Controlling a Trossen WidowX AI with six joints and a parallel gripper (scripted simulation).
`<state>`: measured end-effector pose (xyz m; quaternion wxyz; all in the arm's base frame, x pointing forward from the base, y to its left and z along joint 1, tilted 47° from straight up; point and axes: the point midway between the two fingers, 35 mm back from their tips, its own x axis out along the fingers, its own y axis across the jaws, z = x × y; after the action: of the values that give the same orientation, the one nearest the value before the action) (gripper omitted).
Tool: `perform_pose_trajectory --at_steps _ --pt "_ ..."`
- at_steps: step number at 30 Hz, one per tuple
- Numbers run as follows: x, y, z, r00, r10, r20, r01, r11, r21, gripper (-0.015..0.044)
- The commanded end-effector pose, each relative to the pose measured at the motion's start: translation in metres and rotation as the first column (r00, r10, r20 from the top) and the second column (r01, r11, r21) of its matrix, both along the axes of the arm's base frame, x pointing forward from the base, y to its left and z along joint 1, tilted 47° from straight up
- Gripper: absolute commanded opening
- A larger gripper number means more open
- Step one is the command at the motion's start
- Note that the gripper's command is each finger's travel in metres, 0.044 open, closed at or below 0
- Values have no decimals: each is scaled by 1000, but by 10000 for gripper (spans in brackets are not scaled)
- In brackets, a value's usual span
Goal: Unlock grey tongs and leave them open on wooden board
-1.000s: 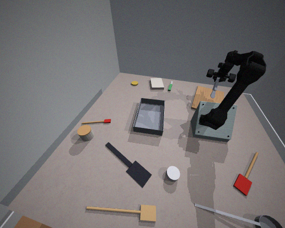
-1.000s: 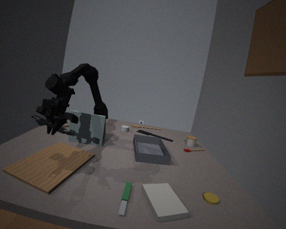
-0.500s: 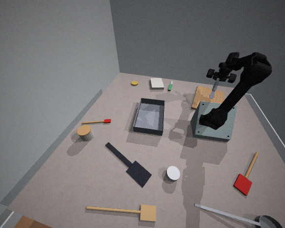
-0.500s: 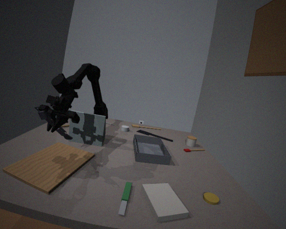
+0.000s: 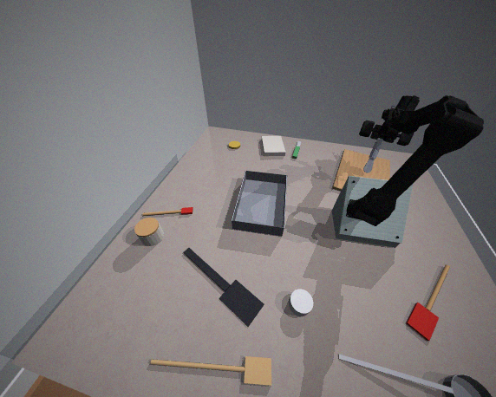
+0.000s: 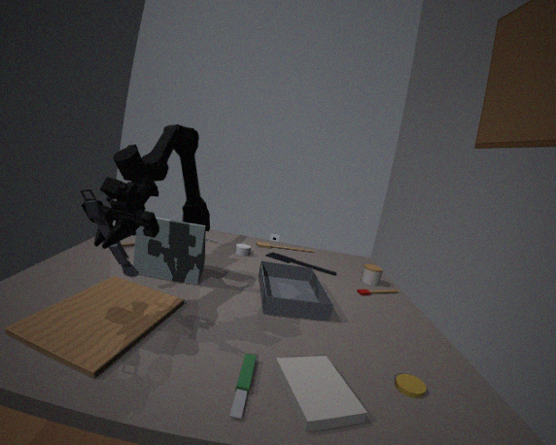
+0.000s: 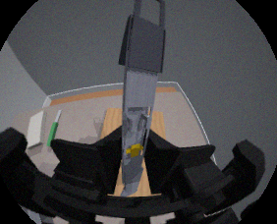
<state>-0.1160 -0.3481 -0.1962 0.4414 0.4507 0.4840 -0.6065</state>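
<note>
My gripper [image 5: 379,137] [image 6: 104,239] [image 7: 134,127] is shut on the grey tongs [image 5: 375,152] [image 6: 120,255] [image 7: 138,88] and holds them in the air. The tongs slope steeply: the end with the wire loop is high and the other end points down, towards the robot's base side. Their arms look close together, and a small yellow part [image 7: 135,149] shows between them in the wrist view. The wooden board [image 5: 352,158] [image 6: 69,335] [image 7: 112,118] lies on the table below, with nothing on it but shadow. The roasting tin [image 5: 257,228] [image 6: 297,308] is empty.
The blue-grey base block [image 5: 374,234] [image 6: 144,267] stands beside the board. A green-handled tool [image 5: 296,152] [image 6: 247,371] [image 7: 52,134], a white block [image 5: 273,144] [image 6: 322,386] [image 7: 35,129] and a yellow disc [image 5: 234,145] [image 6: 410,385] lie on the board's other side.
</note>
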Motion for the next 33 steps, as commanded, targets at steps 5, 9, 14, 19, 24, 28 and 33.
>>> perform_pose_trajectory --at_steps 5,9,14,19,24,28,33 --pt "2 -1 19 999 27 -26 -30 992 -125 -150" --pt "3 2 27 999 37 -41 -43 983 -176 -150" --pt "5 6 38 997 48 -60 -61 969 -239 -150" --pt "6 10 49 995 56 -78 -76 953 -292 -150" --pt "7 10 49 995 56 -78 -77 953 -294 -150" --pt "7 10 49 995 56 -78 -77 953 -294 -150" --pt "7 10 49 995 56 -78 -77 953 -294 -150"
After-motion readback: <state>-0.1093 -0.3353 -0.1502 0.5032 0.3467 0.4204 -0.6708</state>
